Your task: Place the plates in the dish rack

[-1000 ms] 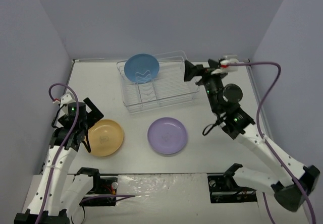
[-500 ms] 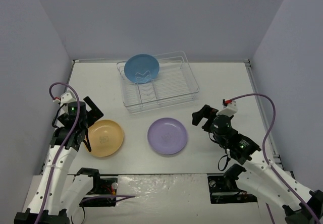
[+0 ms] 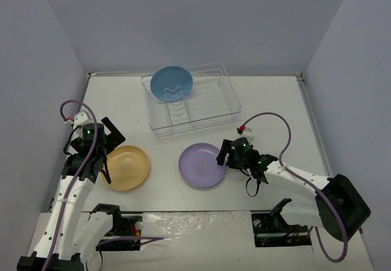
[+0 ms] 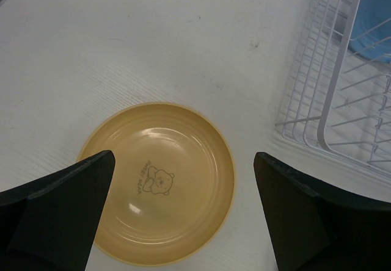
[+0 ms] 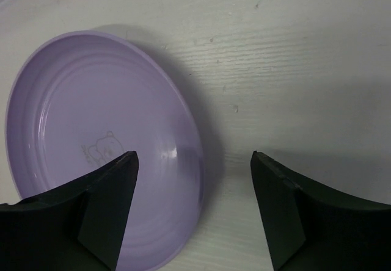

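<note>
The round yellow-orange plastic plate (image 4: 160,182) lies flat on the white table (image 3: 275,112), directly below the left gripper (image 4: 183,161) and between its two fingers. The rectangular clear wire dish rack (image 4: 342,94) stands ahead of this gripper and to its right, apart from that plate. The round blue plastic plate (image 3: 171,82) stands on edge in the rack, at its far-left end. The round lavender plastic plate (image 5: 91,143) lies flat on the table below the right gripper (image 5: 192,155) and to its left. The plate's near rim passes between the fingers, one over the plate and the other over bare table.
</note>
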You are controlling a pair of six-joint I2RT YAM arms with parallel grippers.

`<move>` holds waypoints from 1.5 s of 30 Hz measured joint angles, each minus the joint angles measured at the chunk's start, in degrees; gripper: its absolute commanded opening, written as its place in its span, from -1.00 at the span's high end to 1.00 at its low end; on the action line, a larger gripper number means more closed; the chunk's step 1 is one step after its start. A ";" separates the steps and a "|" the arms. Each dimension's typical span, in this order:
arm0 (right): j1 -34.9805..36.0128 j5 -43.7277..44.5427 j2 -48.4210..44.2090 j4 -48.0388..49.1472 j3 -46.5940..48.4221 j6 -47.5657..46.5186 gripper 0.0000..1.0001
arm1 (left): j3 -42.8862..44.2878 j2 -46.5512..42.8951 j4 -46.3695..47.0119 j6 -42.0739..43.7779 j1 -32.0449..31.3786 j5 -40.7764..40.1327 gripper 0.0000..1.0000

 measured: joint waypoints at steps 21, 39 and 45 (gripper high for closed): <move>0.47 4.35 -3.91 -6.40 3.78 -5.22 1.00 | -0.81 0.04 0.48 0.42 0.00 0.19 -0.94; 0.53 21.04 -22.97 -23.38 20.56 -18.28 1.00 | -0.81 3.19 3.24 0.44 0.22 0.83 -0.94; 0.53 23.32 -4.21 1.66 33.58 -49.91 1.00 | -0.80 5.45 3.33 0.54 0.22 0.67 -0.94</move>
